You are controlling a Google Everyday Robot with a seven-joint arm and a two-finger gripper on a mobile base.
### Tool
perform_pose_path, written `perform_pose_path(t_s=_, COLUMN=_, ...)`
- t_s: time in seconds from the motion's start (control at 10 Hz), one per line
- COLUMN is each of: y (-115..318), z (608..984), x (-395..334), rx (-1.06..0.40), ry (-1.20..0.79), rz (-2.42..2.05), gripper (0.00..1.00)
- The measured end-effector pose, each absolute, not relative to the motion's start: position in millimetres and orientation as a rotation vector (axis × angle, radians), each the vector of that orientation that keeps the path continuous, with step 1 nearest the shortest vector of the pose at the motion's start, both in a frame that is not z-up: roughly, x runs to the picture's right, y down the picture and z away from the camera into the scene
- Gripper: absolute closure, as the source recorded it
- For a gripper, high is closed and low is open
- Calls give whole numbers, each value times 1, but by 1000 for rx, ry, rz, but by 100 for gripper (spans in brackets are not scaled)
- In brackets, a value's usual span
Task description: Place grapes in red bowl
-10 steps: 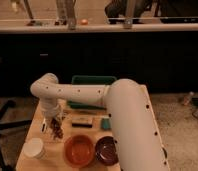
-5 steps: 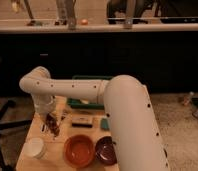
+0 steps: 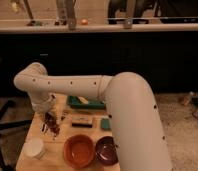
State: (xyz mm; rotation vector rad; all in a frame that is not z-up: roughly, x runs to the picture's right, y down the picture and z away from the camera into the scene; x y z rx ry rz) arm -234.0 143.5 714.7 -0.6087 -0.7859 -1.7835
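Note:
The grapes (image 3: 54,129) are a small dark reddish cluster over the left part of the wooden table (image 3: 52,150). My gripper (image 3: 51,121) hangs from the white arm right over them, and I cannot tell whether it touches or holds them. The red bowl (image 3: 79,149), round and orange-red, sits near the table's front, to the right of and nearer than the gripper. It looks empty.
A dark purple bowl (image 3: 107,150) sits just right of the red bowl. A white cup (image 3: 34,148) stands at the front left. A green tray (image 3: 86,103) lies at the back, with a dark box (image 3: 82,121) and a small green item (image 3: 106,123) in front of it.
The arm's elbow has swung left and slightly up. The gripper has shifted a little to the left and has risen.

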Motion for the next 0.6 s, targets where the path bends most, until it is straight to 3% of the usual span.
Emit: perform_pose_path(t_s=0.6, y=151, z=697, x=-178, rx=-653, ry=-742, rz=-1695, gripper=100)
